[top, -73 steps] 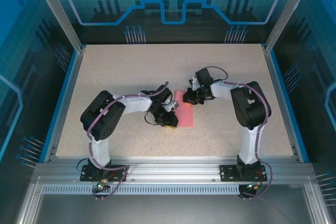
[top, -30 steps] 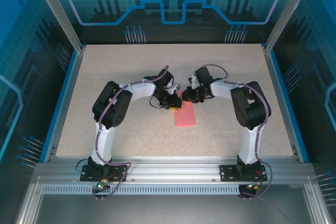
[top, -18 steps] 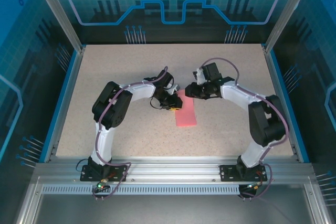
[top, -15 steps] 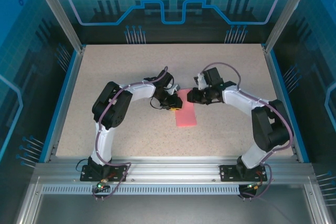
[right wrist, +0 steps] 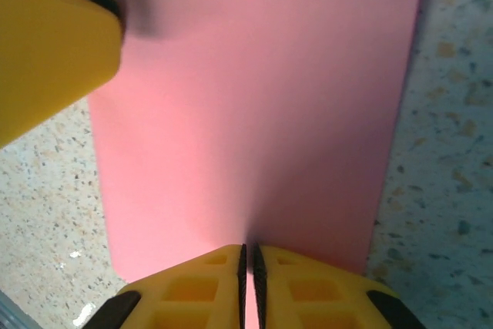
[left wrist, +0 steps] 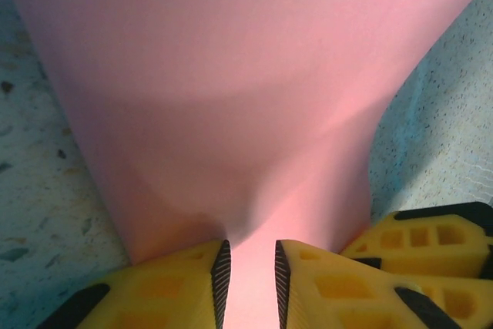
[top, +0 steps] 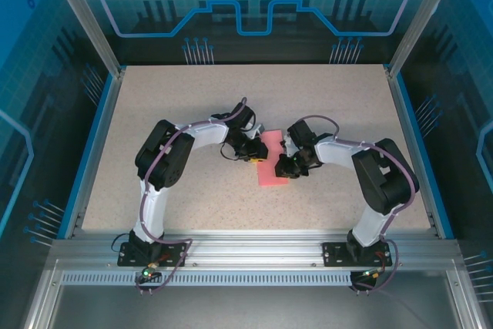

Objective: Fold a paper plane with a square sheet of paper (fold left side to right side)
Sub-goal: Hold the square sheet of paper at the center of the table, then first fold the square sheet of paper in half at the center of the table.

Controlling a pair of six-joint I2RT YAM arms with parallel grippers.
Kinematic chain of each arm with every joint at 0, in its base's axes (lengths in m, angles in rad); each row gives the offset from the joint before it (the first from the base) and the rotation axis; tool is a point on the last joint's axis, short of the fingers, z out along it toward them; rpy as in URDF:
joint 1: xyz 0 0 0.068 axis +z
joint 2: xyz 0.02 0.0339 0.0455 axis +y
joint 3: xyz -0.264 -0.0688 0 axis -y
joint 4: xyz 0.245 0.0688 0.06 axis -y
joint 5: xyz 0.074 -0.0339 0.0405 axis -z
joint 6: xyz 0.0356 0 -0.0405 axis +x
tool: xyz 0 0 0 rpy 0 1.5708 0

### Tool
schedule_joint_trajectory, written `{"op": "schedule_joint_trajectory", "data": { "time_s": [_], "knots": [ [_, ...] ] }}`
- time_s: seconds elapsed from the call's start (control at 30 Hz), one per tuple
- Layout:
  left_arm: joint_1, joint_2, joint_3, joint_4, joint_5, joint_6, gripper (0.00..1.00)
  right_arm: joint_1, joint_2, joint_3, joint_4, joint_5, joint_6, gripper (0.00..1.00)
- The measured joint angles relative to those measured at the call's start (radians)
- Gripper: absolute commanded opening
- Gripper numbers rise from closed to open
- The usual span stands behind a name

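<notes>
On the table (top: 154, 105), near its middle, lies the paper (top: 269, 173), folded to a narrow flat strip: light, limp and easily creased, so best pinched at an edge or corner. Left jaws, slightly apart, rest at its far left edge; right jaws, nearly together, press near its right edge.

Bright, even light from above; the close-ups go soft.
Just ahead of the left gripper (left wrist: 248, 267) a broad grey shadow dims the pink paper (left wrist: 231, 75); far ahead of the right gripper (right wrist: 248, 267), the left gripper's finger (right wrist: 46, 44) is blurred and throws a dark smudge.
</notes>
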Motion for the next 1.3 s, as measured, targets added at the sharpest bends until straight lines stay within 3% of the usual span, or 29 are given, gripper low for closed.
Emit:
{"op": "schedule_joint_trajectory", "data": {
  "time_s": [0.23, 0.6, 1.03, 1.3],
  "knots": [
    [-0.005, 0.0, 0.04, -0.05, -0.028, 0.004, 0.3, 0.002, 0.0, 0.0, -0.001, 0.012, 0.0, 0.14],
    [0.005, 0.031, 0.086, -0.03, -0.066, 0.046, 0.25, 0.006, 0.0, 0.0, -0.003, 0.022, 0.0, 0.13],
    [0.011, 0.0, -0.031, 0.151, -0.068, 0.062, 0.28, 0.007, 0.0, 0.001, -0.008, 0.031, 0.0, 0.13],
    [0.013, -0.008, -0.048, 0.182, -0.069, 0.055, 0.3, 0.007, -0.003, -0.007, -0.004, 0.032, -0.001, 0.13]
  ]
}}
